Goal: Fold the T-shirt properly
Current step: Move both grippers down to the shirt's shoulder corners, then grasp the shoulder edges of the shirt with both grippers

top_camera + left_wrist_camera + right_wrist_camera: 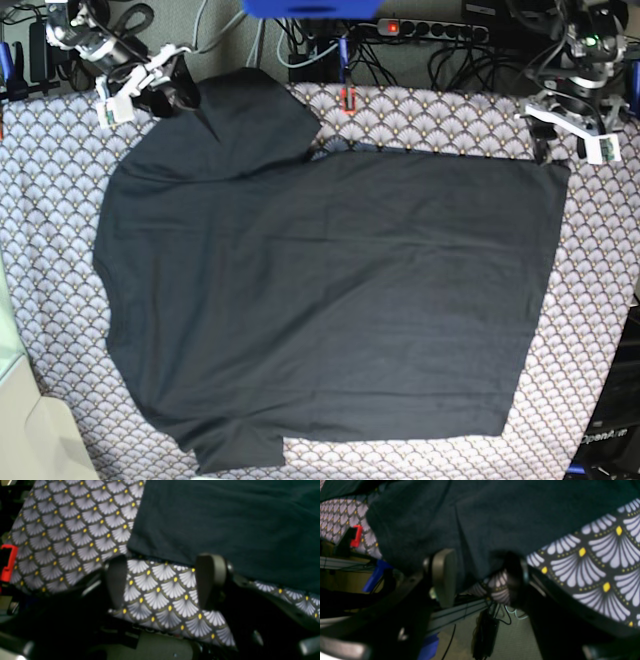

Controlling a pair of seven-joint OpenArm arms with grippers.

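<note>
Dark T-shirt (330,300) lies spread flat on the patterned counter (60,330). Both grippers, left (162,582) and right (480,577), sit at its far edge, jaws wide, holding nothing. Next: grasp that edge to begin folding.

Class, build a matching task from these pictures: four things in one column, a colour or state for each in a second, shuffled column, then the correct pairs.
Things
1. T-shirt
2. tablecloth
3. left gripper
4. clip at the table edge

Descriptions
A. red
B. pale fan scallops with yellow dots
C. plain dark charcoal, spread flat
D. jaws apart over bare tablecloth, just off the shirt's edge

Pairs: 1-C, 2-B, 3-D, 4-A
</note>
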